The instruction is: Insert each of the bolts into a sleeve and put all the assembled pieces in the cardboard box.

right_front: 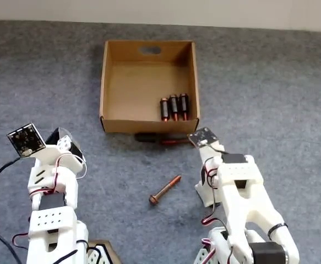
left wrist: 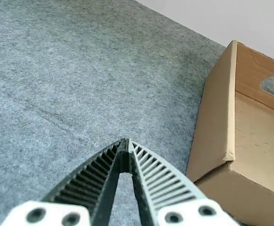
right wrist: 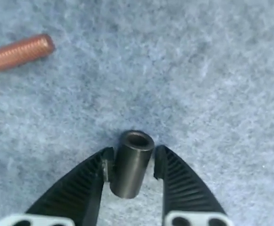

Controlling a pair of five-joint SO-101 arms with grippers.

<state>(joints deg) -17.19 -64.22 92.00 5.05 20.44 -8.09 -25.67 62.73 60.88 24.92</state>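
Observation:
My right gripper (right wrist: 129, 155) is part open around a black sleeve (right wrist: 131, 165), one finger on each side and the sleeve's open end facing the camera. A loose copper bolt (right_front: 166, 190) lies on the carpet beside the right arm, its threaded tip (right wrist: 17, 52) a short way from the sleeve. The cardboard box (right_front: 149, 125) stands at the back centre with three assembled pieces (right_front: 174, 107) in its near right corner. A dark sleeve and a reddish bolt (right_front: 157, 139) lie end to end against the box's front wall. My left gripper (left wrist: 125, 142) is shut and empty above the carpet near the box's left corner (left wrist: 216, 117).
Grey carpet (right_front: 270, 99) covers the table. The two white arms stand at the front left and front right. A small brown object (right_front: 102, 247) shows at the front edge by the left arm's base.

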